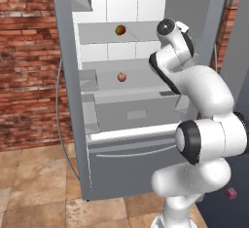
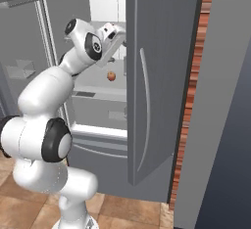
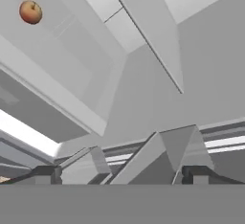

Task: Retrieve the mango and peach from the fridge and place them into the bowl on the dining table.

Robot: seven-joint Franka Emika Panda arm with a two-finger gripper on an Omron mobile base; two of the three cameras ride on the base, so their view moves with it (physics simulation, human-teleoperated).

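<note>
Your hand (image 2: pixel 119 31) is spread and empty inside the open fridge (image 1: pixel 68 90), ready to take the peach (image 1: pixel 122 77); mango (image 1: pixel 120 29) waits one shelf up

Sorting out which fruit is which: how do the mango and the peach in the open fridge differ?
The mango is yellow-green with a red blush; the peach is orange-pink all over. The mango sits on the higher shelf, the peach on the shelf below. Both are small, about equal in size, and untouched.

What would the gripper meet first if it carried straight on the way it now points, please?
Probably bare fridge interior. The open gripper faces grey inner panels, with the peach well off to one side; depth is unclear.
</note>
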